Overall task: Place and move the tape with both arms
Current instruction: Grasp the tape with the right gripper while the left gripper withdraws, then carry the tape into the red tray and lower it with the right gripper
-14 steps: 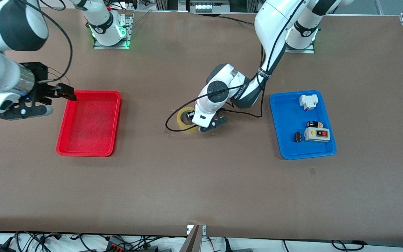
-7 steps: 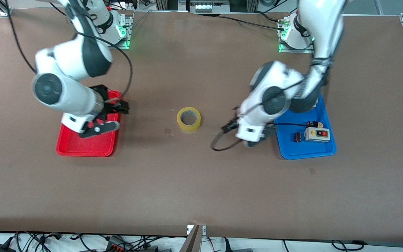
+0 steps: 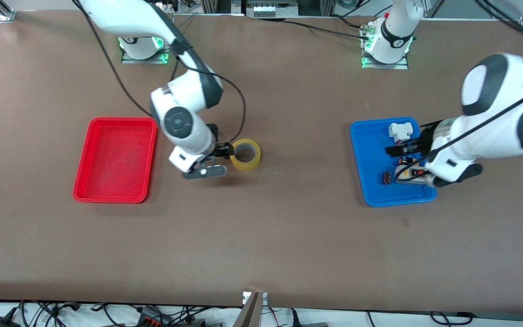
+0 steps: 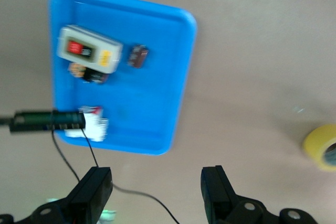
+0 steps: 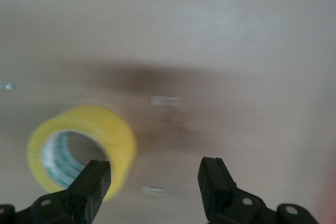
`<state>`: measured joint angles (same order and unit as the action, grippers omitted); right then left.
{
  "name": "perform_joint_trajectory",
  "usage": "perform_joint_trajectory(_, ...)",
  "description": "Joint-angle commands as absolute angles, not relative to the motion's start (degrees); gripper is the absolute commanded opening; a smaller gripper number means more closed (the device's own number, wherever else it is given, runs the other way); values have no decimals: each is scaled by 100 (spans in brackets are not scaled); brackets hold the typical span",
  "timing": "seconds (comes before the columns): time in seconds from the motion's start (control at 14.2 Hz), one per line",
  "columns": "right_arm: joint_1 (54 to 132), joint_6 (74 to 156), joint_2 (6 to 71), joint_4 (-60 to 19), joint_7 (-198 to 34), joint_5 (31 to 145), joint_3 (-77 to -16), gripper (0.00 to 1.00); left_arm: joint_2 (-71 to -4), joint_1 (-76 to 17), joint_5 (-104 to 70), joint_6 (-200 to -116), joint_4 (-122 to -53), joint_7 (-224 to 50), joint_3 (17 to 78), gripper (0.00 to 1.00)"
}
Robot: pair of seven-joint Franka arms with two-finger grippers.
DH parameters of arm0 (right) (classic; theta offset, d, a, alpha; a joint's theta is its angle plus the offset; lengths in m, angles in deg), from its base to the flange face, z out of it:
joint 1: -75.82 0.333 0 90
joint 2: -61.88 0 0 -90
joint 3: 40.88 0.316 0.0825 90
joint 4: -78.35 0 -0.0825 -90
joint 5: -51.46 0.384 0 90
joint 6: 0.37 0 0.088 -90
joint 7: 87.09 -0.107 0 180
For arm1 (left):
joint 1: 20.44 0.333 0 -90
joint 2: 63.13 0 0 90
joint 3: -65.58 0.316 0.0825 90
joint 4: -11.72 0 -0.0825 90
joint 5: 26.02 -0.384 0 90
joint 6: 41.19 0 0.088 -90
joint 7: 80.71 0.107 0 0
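Note:
The tape (image 3: 245,155), a yellowish ring, lies flat on the table's middle, between the two trays. My right gripper (image 3: 223,152) is low beside it, on the side toward the red tray, open and empty. In the right wrist view the tape (image 5: 79,150) lies by one fingertip (image 5: 94,182) of the right gripper (image 5: 156,182), and the gap between the fingers holds bare table. My left gripper (image 3: 401,148) is open and empty over the blue tray (image 3: 370,190). The left wrist view shows the left gripper (image 4: 157,190) open, with the tape (image 4: 323,146) at the edge of that view.
A red tray (image 3: 116,159) lies toward the right arm's end, with nothing in it. The blue tray (image 4: 157,103) holds a grey switch box (image 3: 407,175), a white part (image 3: 400,131), a small dark part (image 3: 386,177) and a small coloured part (image 3: 407,160).
The left gripper let go of the tape and swung away to over the blue tray. The right gripper moved from the red tray to beside the tape. The tape has stayed put.

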<state>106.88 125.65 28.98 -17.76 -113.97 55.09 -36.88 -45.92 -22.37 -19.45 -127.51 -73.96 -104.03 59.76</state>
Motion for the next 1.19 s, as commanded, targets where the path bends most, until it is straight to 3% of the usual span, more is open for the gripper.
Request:
perform_joint_trajectory(0.0,10947,12873,2639,-1640,-11916,5568,-3745,100,-5300,-1905,-2215,-12548,-7748,-9446,5916,100)
perform_joint_trajectory(0.49,11167,13199,2278,-1649,-12233,5489,-3763,100,-6031,-1746,-2470,-12697,-7836,-7695,6206,100)
perform_joint_trajectory(0.56,11167,13217,2225,-1640,-12242,5428,-3763,96,-6154,-1737,-2566,-12750,-7862,-7519,6241,100)
perform_joint_trajectory(0.7,11167,13217,2189,-1640,-12285,5121,-3763,75,-6356,-1728,-2672,-12872,-7968,-7237,6259,100)
perform_joint_trajectory(0.91,11106,13173,2224,-1631,-12286,5164,-3771,10,-6436,-1728,-2707,-12935,-7959,-7236,6259,100)
perform_joint_trajectory(0.98,11097,13173,2242,-1631,-12329,5173,-3771,0,-6454,-1736,-2847,-12917,-7968,-7236,6259,100)
perform_joint_trajectory(1.12,10932,12964,2504,-1623,-12321,5173,-3798,0,-6480,-1754,-2875,-12891,-7959,-7253,6259,100)
